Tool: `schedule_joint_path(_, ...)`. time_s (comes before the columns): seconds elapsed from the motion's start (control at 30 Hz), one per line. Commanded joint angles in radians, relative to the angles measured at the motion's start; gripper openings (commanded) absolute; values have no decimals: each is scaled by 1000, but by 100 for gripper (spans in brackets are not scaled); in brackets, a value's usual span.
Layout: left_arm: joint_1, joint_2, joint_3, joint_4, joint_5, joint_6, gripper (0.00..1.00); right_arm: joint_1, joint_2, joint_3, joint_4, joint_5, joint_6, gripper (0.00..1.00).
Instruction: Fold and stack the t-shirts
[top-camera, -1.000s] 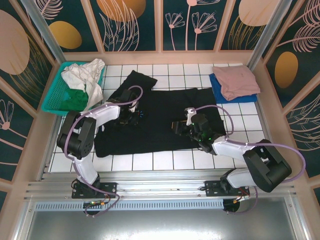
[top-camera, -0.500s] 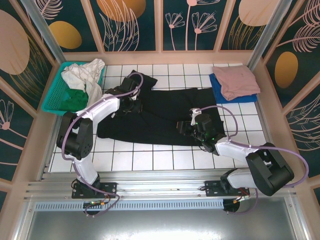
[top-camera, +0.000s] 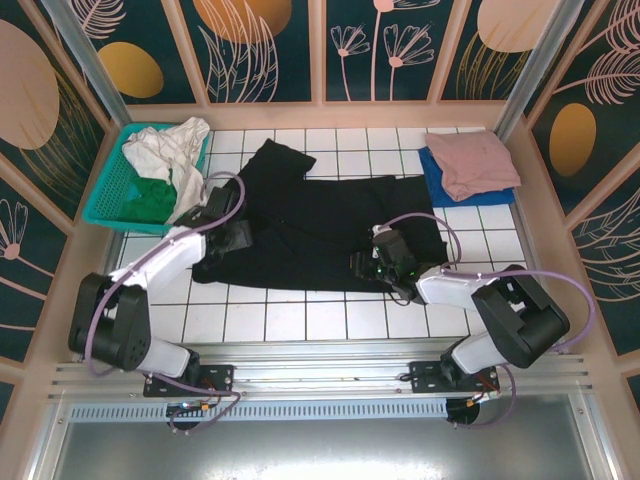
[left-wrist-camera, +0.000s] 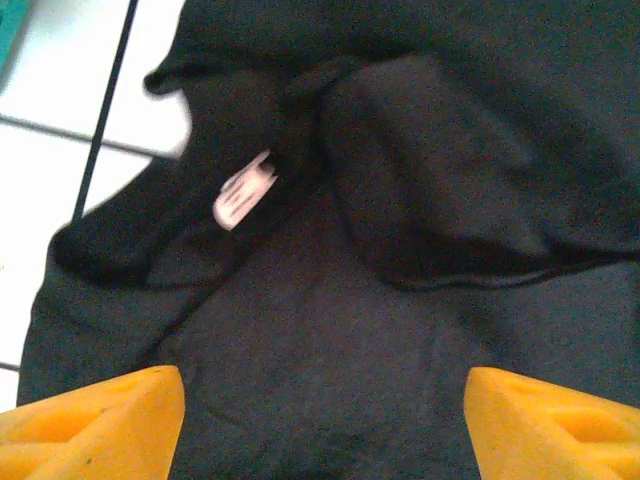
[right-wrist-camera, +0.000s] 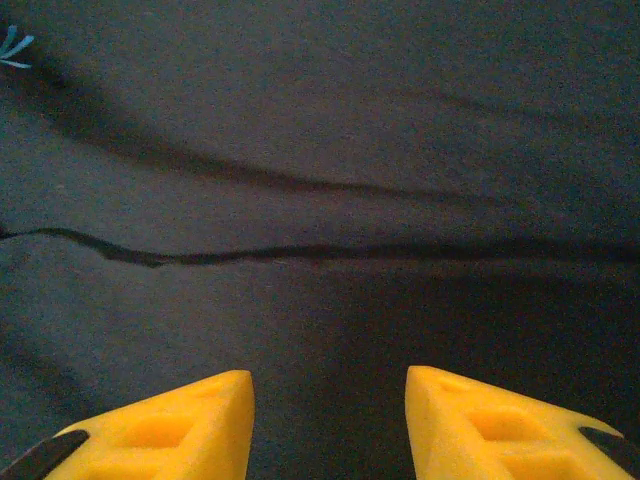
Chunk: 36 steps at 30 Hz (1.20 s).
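Note:
The black t-shirt (top-camera: 320, 230) lies across the middle of the tiled table, its near part doubled over along a fold line (right-wrist-camera: 300, 252). My left gripper (top-camera: 238, 238) hangs over the shirt's left end, open, with nothing between its yellow fingers (left-wrist-camera: 95, 425). Below it are the collar and a white label (left-wrist-camera: 243, 192). My right gripper (top-camera: 362, 265) is low over the shirt's near right part, open, with flat black cloth between its fingertips (right-wrist-camera: 500, 425). A pale-blue starburst mark (right-wrist-camera: 12, 48) shows at the far left. The pink t-shirt (top-camera: 468, 160) lies folded on the blue one (top-camera: 436, 192).
A teal mesh basket (top-camera: 108, 195) with white and green cloth stands at the back left, close to the left arm. White tiles (top-camera: 300, 320) lie bare along the near edge. Patterned walls enclose the table on three sides.
The left gripper carried the shirt's left part toward the back, opened, let it go and drew back to the left. The right gripper moved lower over the cloth.

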Motion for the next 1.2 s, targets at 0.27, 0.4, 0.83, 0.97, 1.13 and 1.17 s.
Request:
schedule_joint_path(0.27,-5,-45,-318,62,82,-203,54,28,-29,-18,-172,85,113,44)
schedule_joint_path(0.4,-14,-137,-383,29,99,-256,50,28,-65,-31,-210,87,121,44)
schedule_joint_path(0.83,-167,-355,-324,-174,69,-416,46,1,-194,32,-365,128,91,46)
schedule_joint_path(0.97,-167,-323,-145,-195,-2,-306,54,-33,-210,39,-334,96,69,46)
schedule_joint_path(1.13,-167,10,93,-100,25,-156,58,-53,-185,57,-305,88,51,46)
schedule_joint_path(1.17,-167,82,141,-75,33,-134,58,-53,-182,62,-305,93,49,46)
